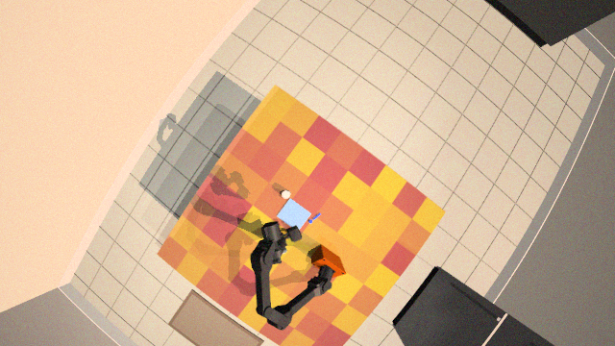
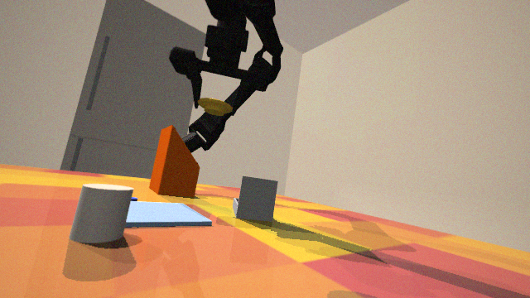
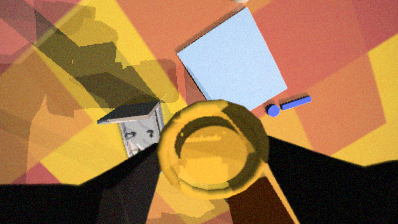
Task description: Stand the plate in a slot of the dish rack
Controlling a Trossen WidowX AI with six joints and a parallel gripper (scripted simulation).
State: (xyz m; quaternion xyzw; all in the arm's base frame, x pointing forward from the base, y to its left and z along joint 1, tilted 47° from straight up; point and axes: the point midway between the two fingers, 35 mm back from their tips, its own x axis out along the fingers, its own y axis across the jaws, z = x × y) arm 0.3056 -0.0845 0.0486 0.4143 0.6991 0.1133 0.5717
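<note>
Closest to the wrist camera, the claw (image 3: 212, 150) is clenched on the plate (image 3: 212, 148), its dark fingers pressing the rim from opposite sides. The plate is a small, glossy, golden-yellow disc with a thick raised rim and a shallower centre. It is held roughly flat, face up, high above the table (image 2: 257, 265), as the exterior view shows (image 2: 214, 106).

Beneath it in the wrist view, just left of the plate, stands the dish rack (image 3: 139, 126), a small grey box with a dark top edge and pale rails inside. In the exterior view the rack (image 2: 257, 199) sits on a yellow square of the chequered table, well below the plate.

Further out lies a flat light-blue mat (image 3: 232, 62), and just beside its right edge a small blue pin-like object (image 3: 289, 105). Past the mat's far corner, the top view shows a pale cylinder (image 1: 285, 194); in the exterior view it is grey (image 2: 101, 213) and touches the mat's edge.

The arm rises from an orange base block (image 1: 329, 259) on the table.
</note>
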